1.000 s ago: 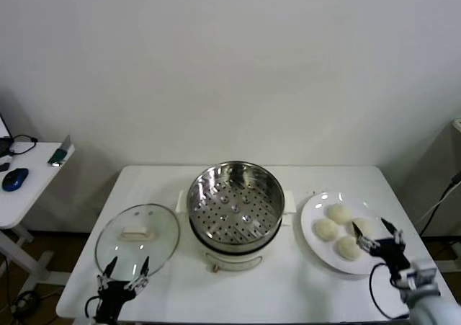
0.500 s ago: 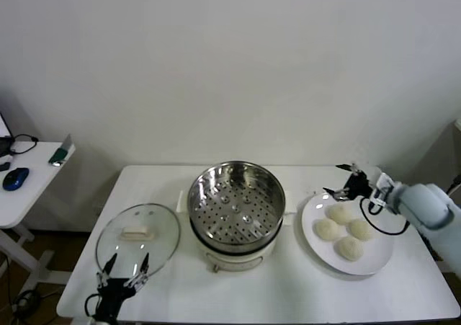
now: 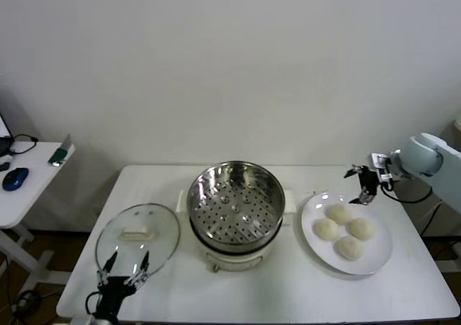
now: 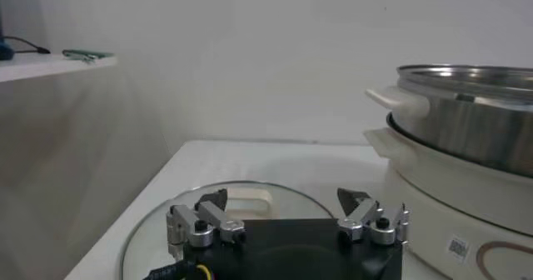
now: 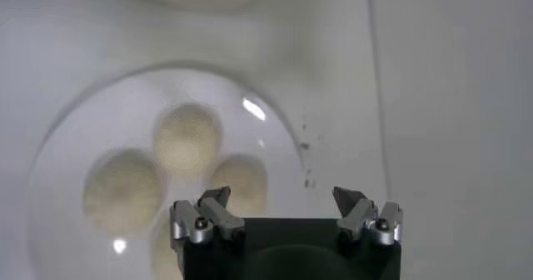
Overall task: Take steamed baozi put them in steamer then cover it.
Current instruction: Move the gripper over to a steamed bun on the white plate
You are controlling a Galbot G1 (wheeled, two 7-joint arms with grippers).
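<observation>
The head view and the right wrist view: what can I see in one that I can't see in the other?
Only the head view shows the empty steamer, the glass lid lying on the table beside it, the left gripper open near the table's front edge by the lid, and a side desk. It also shows all four baozi.

Only the right wrist view shows the right gripper up close, its fingers spread wide above the plate's edge.

Both show the white plate with baozi on it, and the right gripper holding nothing.

The steamer (image 3: 235,205) stands mid-table, lid (image 3: 137,232) at its left, baozi (image 3: 343,230) on a plate (image 3: 377,260) at its right.
</observation>
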